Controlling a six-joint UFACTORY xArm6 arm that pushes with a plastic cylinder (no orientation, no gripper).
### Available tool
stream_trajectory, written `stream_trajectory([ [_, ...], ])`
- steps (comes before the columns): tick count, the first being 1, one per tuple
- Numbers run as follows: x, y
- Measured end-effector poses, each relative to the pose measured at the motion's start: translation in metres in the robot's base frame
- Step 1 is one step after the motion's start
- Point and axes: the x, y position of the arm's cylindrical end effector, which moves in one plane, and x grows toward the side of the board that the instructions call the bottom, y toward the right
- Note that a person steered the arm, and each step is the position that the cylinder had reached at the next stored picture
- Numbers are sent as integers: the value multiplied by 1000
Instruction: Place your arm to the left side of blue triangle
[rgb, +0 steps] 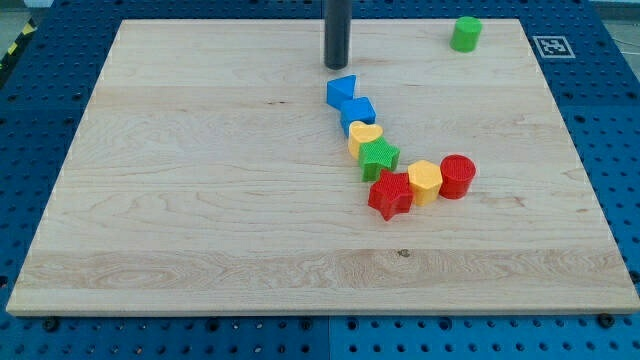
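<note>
The blue triangle lies on the wooden board near the view's top centre, touching a blue cube below and to its right. My tip is the lower end of a dark rod coming down from the view's top edge. It stands just above the blue triangle, a little to its left, with a small gap between them.
Below the blue cube runs a chain: a yellow heart, a green star, a red star, a yellow hexagon and a red cylinder. A green cylinder stands at the top right. The board ends at blue surroundings.
</note>
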Motion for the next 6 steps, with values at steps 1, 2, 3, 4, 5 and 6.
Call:
stream_trajectory([
  [1, 5, -19],
  [2, 27, -30],
  [3, 54, -32],
  [4, 76, -32],
  [5, 76, -32],
  [6, 76, -32],
])
